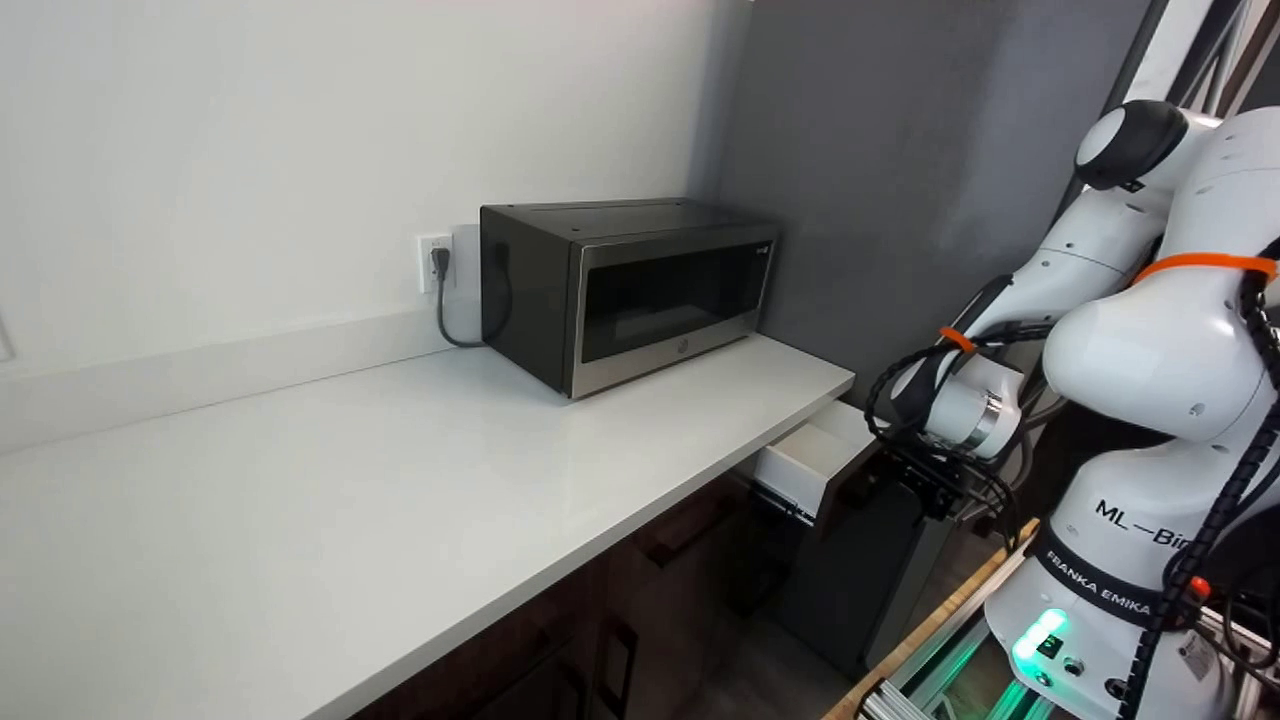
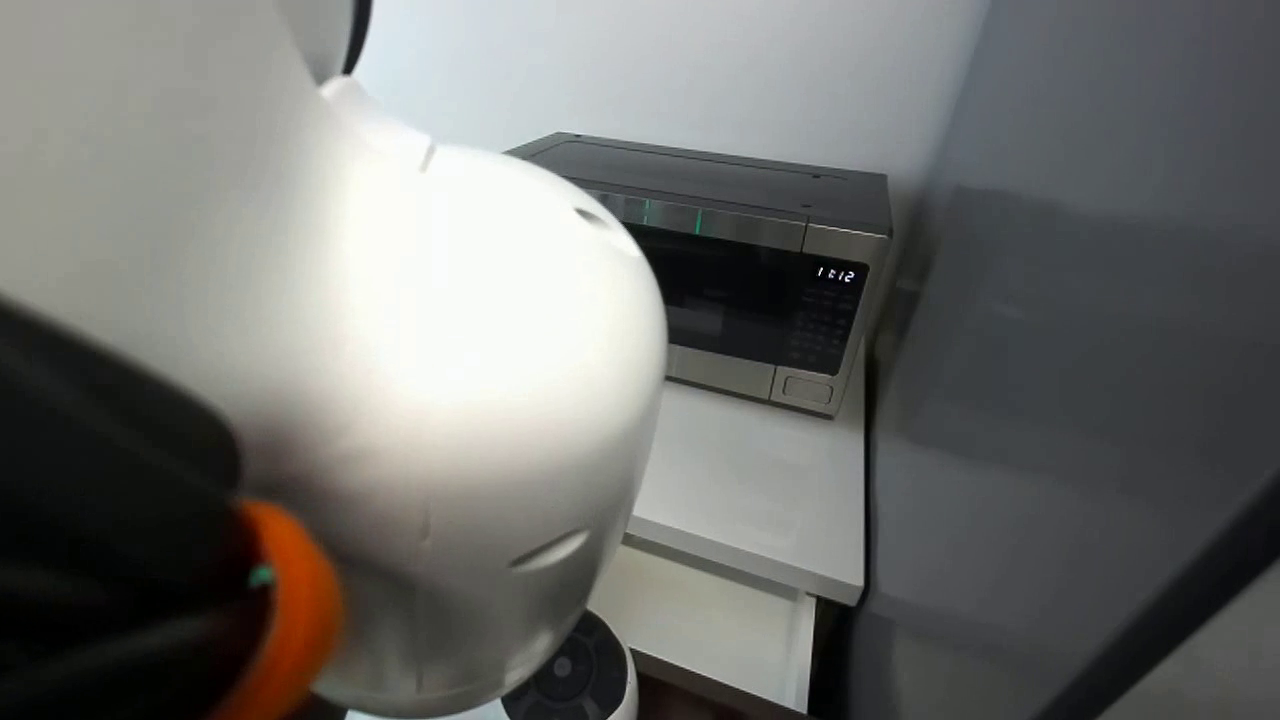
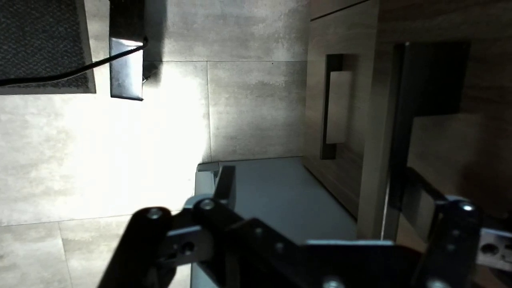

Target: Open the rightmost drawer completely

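Observation:
The rightmost drawer [image 1: 817, 450] is pulled out from under the counter; its pale box and side rail show. It also shows in an exterior view [image 2: 720, 625], partly hidden by the arm. In the wrist view its dark wood front [image 3: 490, 76] stands at the right, with a dark bar handle [image 3: 396, 132] on it. My gripper [image 3: 319, 176] is open. Its left finger is well out in front of the handle; its right finger overlaps the handle's lower part on the panel side. I cannot tell if it touches. In an exterior view the gripper [image 1: 930, 490] is dark and partly covered by cables.
A microwave [image 1: 670, 305] stands on the white counter [image 1: 400, 520]. A tall grey panel [image 1: 890, 200] rises beside the drawer. Dark cabinet fronts with handles [image 1: 620, 650] lie below the counter. A lower handle [image 3: 326, 108] and a floor object [image 3: 126, 68] show in the wrist view.

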You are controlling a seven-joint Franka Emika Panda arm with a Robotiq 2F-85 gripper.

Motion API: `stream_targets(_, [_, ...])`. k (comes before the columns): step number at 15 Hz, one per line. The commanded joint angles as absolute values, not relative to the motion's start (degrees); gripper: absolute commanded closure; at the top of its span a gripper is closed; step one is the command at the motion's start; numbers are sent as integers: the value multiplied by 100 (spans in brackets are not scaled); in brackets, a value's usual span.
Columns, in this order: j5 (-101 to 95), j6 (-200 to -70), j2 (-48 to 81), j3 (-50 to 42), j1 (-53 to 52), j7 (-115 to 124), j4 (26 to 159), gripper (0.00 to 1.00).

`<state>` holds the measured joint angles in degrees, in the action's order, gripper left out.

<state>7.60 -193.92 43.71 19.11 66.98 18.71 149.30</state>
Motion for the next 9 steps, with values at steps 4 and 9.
stream_targets(4, [774, -18796, 3866, 2046, 7302, 1907, 14980, 0])
stream_targets(9, [894, -18392, 3626, 2534, 7987, 1661, 15029, 0])
